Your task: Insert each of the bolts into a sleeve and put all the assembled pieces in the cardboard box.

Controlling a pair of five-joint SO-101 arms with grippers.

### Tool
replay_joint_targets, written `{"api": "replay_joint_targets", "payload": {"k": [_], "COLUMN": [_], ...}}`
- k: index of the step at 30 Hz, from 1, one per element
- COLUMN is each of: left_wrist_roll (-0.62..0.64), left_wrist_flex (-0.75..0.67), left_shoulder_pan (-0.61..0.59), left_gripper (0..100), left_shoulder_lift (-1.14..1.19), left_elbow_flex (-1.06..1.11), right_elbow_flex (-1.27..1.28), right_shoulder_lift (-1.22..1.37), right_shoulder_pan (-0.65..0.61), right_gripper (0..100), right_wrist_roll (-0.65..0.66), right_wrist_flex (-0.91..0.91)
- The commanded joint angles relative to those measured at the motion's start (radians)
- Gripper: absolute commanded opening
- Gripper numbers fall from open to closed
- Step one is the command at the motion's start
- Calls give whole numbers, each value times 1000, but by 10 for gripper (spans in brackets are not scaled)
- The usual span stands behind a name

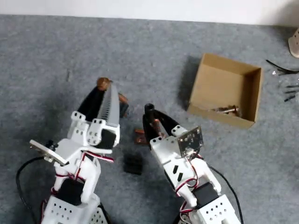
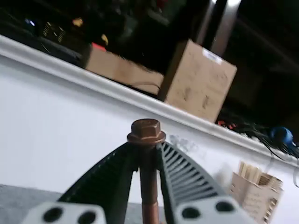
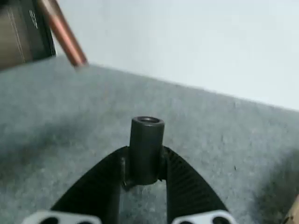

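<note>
My left gripper (image 2: 147,150) is shut on a copper bolt (image 2: 146,133), whose hex head sticks out past the fingertips; in the high view this bolt (image 1: 103,84) is held above the carpet, left of centre. Just to its right, my right gripper (image 1: 149,116) is shut on a black sleeve (image 1: 148,109). In the right wrist view the sleeve (image 3: 146,147) stands upright between the fingers with its bore showing, and the bolt's shank (image 3: 60,30) hangs a little apart from it. The cardboard box (image 1: 212,114) at the right holds an assembled piece (image 1: 227,110).
Another copper piece (image 1: 139,136) lies on the grey carpet between the arms, and a spare black sleeve (image 1: 133,164) lies nearer the bases. Thin black items (image 1: 286,79) and a wooden object (image 1: 295,42) sit at the right edge. A white wall borders the far side.
</note>
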Motion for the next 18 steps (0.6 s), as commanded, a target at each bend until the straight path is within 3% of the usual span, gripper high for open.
{"api": "replay_joint_targets", "payload": {"k": [1,6,10,18], "left_wrist_roll": [11,5,3,2], "left_wrist_flex": [-26,52,112,54], "left_shoulder_pan": [22,97,97,96], "left_gripper": [6,6,6,6], "left_shoulder_lift": [-12,-12,-4,-4], "left_elbow_flex": [-45,-31,-31,35], "right_elbow_flex": [139,137,137,137], "right_shoulder_lift": [-18,-19,-19,-21], "right_shoulder_pan": [-13,-15,-16,-111], "right_gripper": [4,4,4,4], "right_wrist_roll": [15,21,163,265], "right_wrist_flex": [8,50,64,59]}}
